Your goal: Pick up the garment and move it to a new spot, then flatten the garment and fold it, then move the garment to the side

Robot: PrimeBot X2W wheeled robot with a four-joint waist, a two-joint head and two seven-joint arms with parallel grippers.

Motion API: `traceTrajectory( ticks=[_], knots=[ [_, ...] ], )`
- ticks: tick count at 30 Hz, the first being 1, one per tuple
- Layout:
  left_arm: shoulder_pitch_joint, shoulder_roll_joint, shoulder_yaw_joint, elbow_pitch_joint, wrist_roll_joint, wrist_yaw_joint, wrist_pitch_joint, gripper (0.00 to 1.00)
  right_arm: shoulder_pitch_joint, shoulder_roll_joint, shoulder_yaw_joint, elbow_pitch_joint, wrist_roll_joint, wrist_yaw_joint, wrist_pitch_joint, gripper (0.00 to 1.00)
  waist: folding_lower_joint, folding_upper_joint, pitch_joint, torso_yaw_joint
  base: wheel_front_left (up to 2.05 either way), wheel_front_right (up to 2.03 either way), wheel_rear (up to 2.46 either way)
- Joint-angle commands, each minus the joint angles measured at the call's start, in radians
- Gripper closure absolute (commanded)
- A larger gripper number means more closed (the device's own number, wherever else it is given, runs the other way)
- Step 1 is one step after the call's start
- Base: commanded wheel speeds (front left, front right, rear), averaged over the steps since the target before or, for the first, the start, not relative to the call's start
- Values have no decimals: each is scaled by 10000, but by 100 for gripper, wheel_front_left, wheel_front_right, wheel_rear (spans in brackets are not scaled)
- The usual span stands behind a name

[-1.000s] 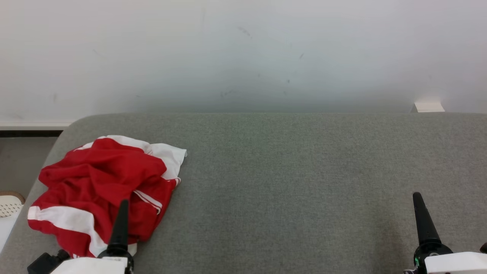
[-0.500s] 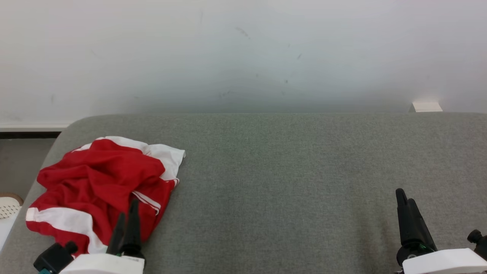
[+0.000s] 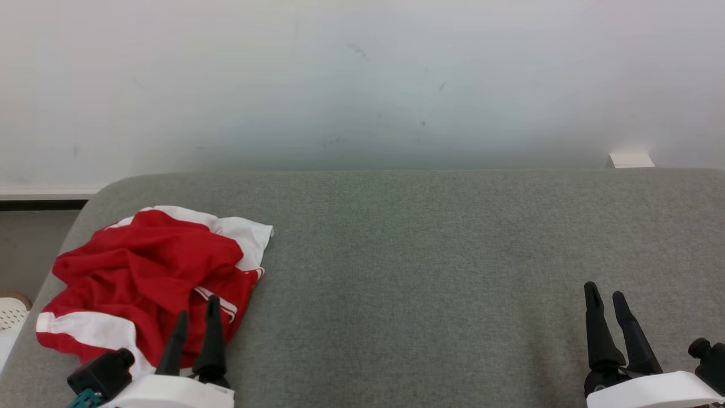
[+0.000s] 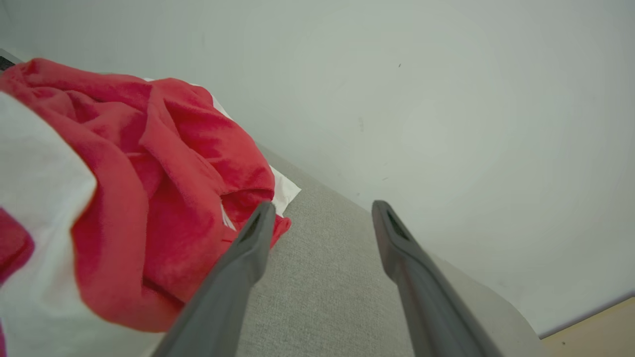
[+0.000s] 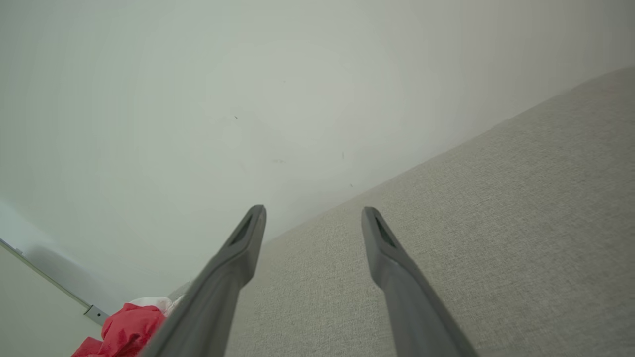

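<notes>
A pale, scuffed wall stands behind a grey fabric-covered surface with a rounded far-left corner. The head view takes in the left end of that surface and both arms at once. Each wrist view gives a low, slanted look along one pair of fingers.

The garment is a crumpled red heap with white bands and lies at the left end of the surface, near its left edge. From the head its long axis runs on a diagonal, from a white band at the near left up to a white corner at the far right. That corner points toward the middle of the surface. The left wrist view brings the garment close and shows deep red folds, with a white flap at its far end. In the right wrist view it is a small red patch in the lower left corner.

The left gripper stands with its claw spread and empty at the garment's near right edge. From the wrist, its left finger overlaps a red fold; I cannot tell if they touch. The right gripper hovers over bare fabric, well apart from the garment, claw likewise spread and empty.

A small white block sits at the far right, and a strip of tan floor shows past the surface's end.
</notes>
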Motion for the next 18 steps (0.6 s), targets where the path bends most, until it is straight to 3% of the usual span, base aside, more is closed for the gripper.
traceTrajectory(
  ticks=[1, 18],
  knots=[
    [-29, 97, -22, -140, 431, 37, -138, 0, -167, 16, -24, -65, -463, -8, -117, 0, 0, 0, -11, -7, 0, 0, 0],
    [88, 270, -360, -57, 2281, 274, -562, 0, -157, 85, 154, 191, -2482, -10, -540, 0, 0, 0, -156, -100, 0, 0, 0]
  ],
)
